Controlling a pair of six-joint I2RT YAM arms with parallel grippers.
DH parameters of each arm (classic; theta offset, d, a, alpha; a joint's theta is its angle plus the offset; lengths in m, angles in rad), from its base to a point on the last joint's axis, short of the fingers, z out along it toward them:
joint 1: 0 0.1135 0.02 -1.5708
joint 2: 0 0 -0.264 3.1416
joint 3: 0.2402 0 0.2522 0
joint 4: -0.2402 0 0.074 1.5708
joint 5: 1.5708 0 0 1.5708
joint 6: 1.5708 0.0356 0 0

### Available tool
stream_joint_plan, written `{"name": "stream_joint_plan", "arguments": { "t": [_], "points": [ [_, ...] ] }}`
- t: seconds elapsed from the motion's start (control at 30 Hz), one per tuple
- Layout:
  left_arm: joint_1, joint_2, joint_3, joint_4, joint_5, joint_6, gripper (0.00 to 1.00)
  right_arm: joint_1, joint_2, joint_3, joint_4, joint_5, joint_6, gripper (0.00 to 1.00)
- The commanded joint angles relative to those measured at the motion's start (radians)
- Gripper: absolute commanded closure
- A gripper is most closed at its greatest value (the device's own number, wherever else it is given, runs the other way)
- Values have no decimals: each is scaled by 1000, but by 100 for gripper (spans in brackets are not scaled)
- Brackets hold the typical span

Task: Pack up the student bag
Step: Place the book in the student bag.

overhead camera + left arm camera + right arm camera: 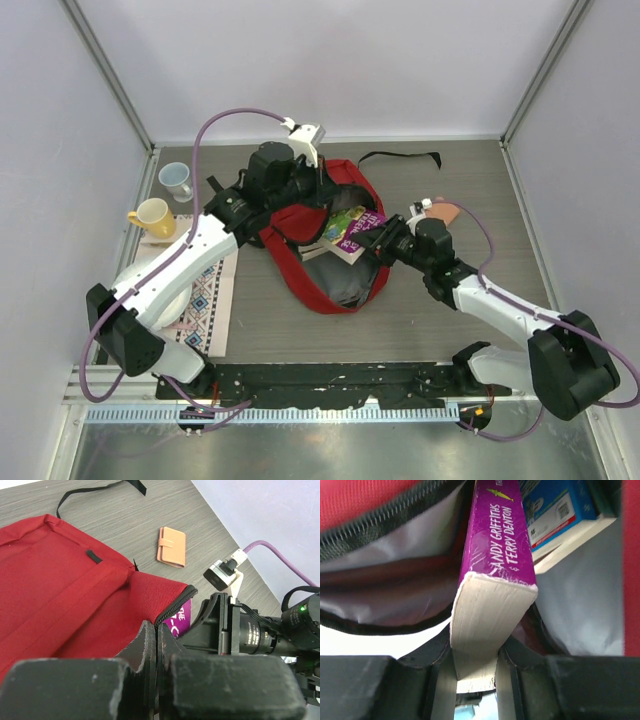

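The red student bag [320,290] lies open in the middle of the table, its grey lining showing. My left gripper [159,630] is shut on the black zipper edge of the student bag [60,580] and holds the opening up. My right gripper [475,655] is shut on the page end of a purple book [495,545], whose front half is inside the bag's mouth. From above, that purple book [364,231] shows a green picture on its cover in the opening. A blue book [555,510] sits deeper inside.
An orange wallet [445,212] lies right of the bag, and a black strap [400,158] behind it. A yellow mug [152,217] and a pale cup [177,180] stand far left. A patterned cloth [208,300] lies under the left arm. Walls enclose the table.
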Motion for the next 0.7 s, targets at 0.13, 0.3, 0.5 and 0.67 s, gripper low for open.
{"name": "stream_joint_plan", "arguments": {
  "t": [0.13, 0.3, 0.5, 0.67],
  "points": [
    [-1, -60, -9, 127, 79, -22, 100, 20, 43, -79, 329, 236, 114, 99],
    [-1, -62, -23, 144, 98, -36, 100, 106, 54, -66, 296, 374, 103, 99],
    [1, -51, -14, 139, 119, -44, 100, 238, 63, -41, 275, 528, 117, 99],
    [1, -55, -20, 141, 148, -58, 100, 272, 178, -18, 361, 614, 154, 99]
  ]
}}
